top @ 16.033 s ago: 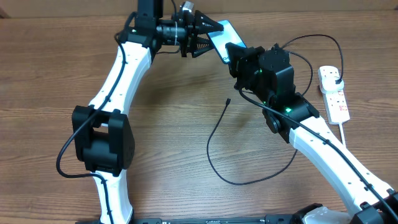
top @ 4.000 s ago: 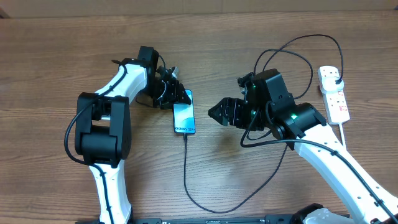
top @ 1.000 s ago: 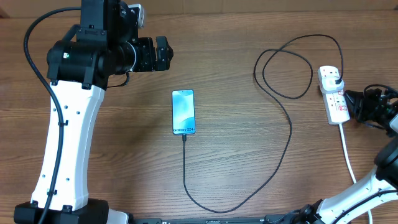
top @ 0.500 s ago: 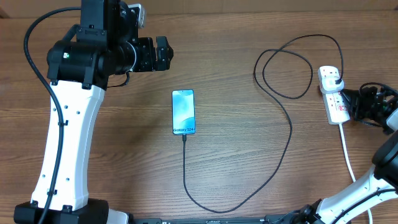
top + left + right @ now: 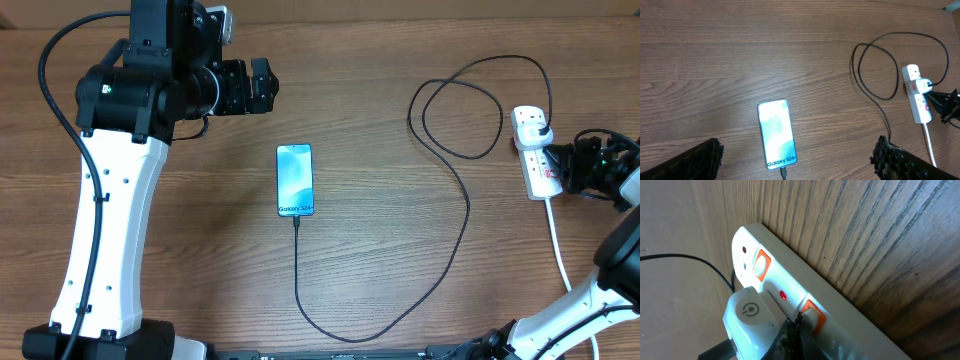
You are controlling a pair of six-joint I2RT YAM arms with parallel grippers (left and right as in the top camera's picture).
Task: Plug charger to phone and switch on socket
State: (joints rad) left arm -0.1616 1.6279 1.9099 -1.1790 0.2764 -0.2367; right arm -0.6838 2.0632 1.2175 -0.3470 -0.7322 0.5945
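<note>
The phone [image 5: 295,180] lies flat mid-table, screen lit; it also shows in the left wrist view [image 5: 776,135]. The charger's thin black cable [image 5: 466,215] runs from the phone's near end, loops round and ends at an adapter [image 5: 747,312] plugged into the white socket strip [image 5: 541,170]. My right gripper [image 5: 565,163] is shut. Its tips [image 5: 794,326] touch an orange switch [image 5: 811,314] beside the adapter. A small red light [image 5: 783,296] glows on the strip. My left gripper [image 5: 258,88] is open and empty, high above the table's far left.
The socket's white cord [image 5: 562,255] runs toward the front edge at the right. The cable makes a loose loop [image 5: 460,110] left of the socket and a long bend [image 5: 350,338] near the front edge. A second orange switch [image 5: 761,262] sits farther along the strip.
My right gripper has moved far right and down to the socket, and its tips now rest on the strip. The left arm has let go of the phone, which now lies on the table, and moved up and away.
</note>
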